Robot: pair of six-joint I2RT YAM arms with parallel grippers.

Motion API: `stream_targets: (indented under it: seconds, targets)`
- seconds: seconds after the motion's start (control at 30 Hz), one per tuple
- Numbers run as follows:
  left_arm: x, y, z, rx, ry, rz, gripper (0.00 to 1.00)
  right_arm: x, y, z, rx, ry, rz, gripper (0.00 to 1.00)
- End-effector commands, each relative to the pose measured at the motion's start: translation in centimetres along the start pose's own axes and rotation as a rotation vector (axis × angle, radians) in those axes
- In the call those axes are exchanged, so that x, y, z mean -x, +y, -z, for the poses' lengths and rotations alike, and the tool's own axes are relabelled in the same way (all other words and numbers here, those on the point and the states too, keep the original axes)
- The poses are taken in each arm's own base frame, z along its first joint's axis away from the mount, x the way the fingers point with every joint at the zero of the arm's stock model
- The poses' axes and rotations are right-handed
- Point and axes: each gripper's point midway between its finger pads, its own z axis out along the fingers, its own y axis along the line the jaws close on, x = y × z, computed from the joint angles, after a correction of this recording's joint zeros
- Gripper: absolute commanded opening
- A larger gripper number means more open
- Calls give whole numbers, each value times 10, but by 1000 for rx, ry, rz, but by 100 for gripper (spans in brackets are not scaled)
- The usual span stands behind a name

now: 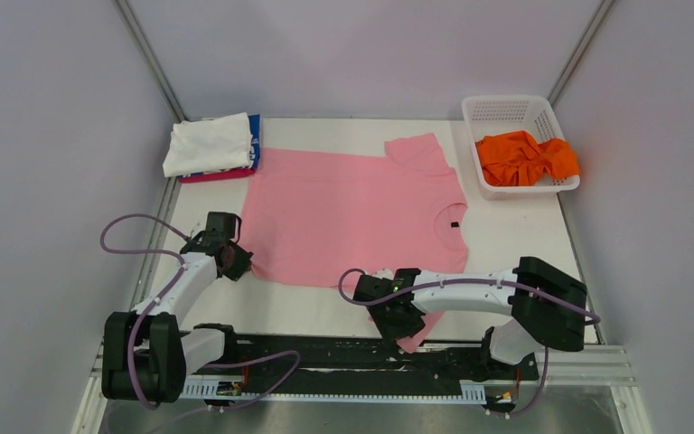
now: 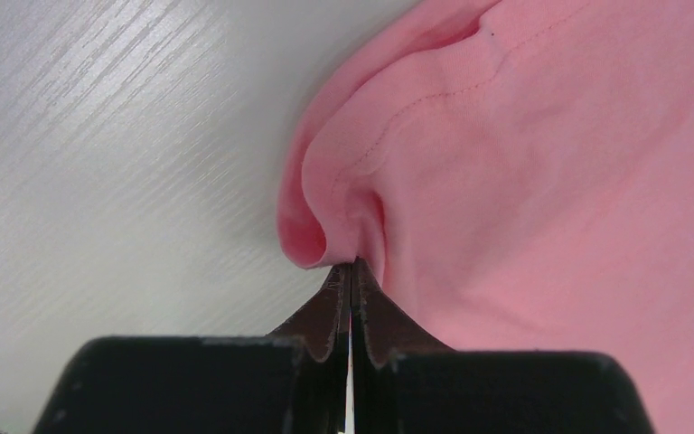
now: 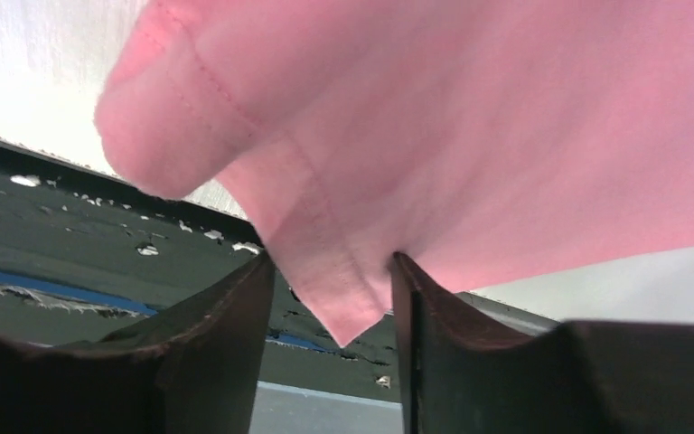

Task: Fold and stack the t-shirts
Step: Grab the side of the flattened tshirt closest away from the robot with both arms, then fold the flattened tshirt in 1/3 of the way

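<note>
Closest in, the black base rail (image 1: 343,351) carries both arms at the near edge of the tabletop (image 1: 515,240). Just beyond it the pink t-shirt (image 1: 343,217) lies spread flat in the middle of the tabletop. Its long axis runs left to right, with the collar pointing right, the hem to the left, and one sleeve toward each of the far and near edges.

At the near-left hem corner is the left tool (image 1: 235,262). Its wrist view shows its fingers (image 2: 325,315) pressed together, with a small fold of pink cloth pinched at their tips. At the near sleeve is the right tool (image 1: 404,324). Its fingers (image 3: 226,316) stand apart, and the sleeve's pointed corner hangs between them unsqueezed.

At the far-left corner a folded white t-shirt (image 1: 206,145) tops a blue t-shirt (image 1: 255,136) and a magenta t-shirt (image 1: 217,175). At far right a crumpled orange t-shirt (image 1: 524,158) lies in the white basket (image 1: 506,110).
</note>
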Motion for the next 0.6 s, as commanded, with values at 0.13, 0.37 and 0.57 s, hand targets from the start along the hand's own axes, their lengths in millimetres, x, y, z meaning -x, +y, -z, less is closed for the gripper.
stream_targets:
  seconds: [0.13,0.37,0.57]
  targets:
    - [6,-7,2,-31,-23,2,0,19,-25,-4,-158,-126,-109,8]
    - [14,-16,9,-55,-44,-6,0,48,-39,28,-179,-238,-118,0]
    - [19,-30,11,-93,-39,-24,0,99,-71,63,-215,-402,-176,0]
